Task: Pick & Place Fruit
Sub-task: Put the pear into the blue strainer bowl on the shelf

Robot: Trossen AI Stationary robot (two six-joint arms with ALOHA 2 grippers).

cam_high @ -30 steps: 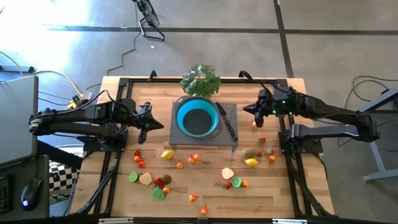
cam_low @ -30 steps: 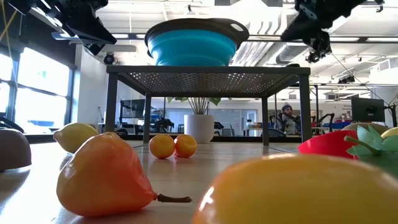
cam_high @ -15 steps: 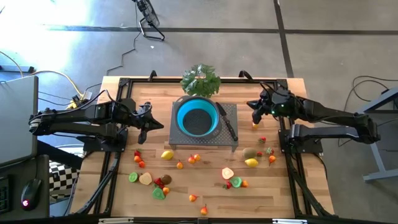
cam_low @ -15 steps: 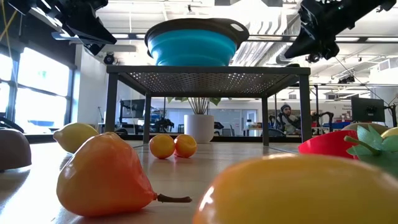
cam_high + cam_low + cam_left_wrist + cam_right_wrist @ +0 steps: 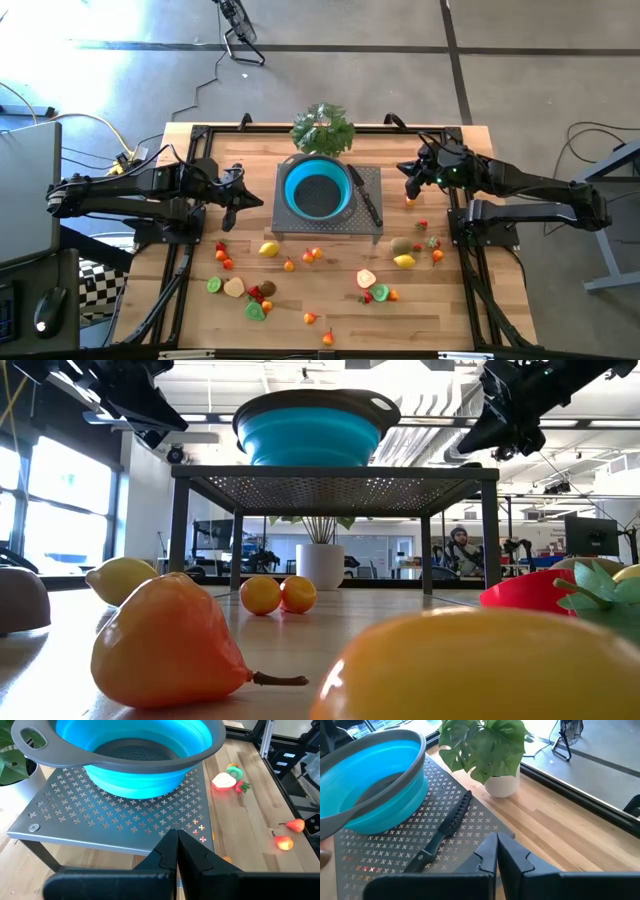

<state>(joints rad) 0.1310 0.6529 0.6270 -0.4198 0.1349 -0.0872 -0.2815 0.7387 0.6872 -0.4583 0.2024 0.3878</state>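
Overhead, the fruit [image 5: 300, 272] lies scattered across the wooden table's [image 5: 450, 310] near half, below a perforated metal rack [image 5: 365, 222] bearing a blue bowl [image 5: 317, 188]. The left gripper [image 5: 231, 213] and right gripper [image 5: 408, 186] hover on either side, both pinched closed and empty. At table height, an orange pear [image 5: 165, 642] lies with its stem pointing right. The right wrist view reveals a black-handled knife [image 5: 441, 834] lying diagonally beside a potted plant [image 5: 490, 750].

place: lab/workshop | evidence: concrete floor [image 5: 520, 60], exposed ceiling ducts [image 5: 420, 445], monitors [image 5: 592, 535]
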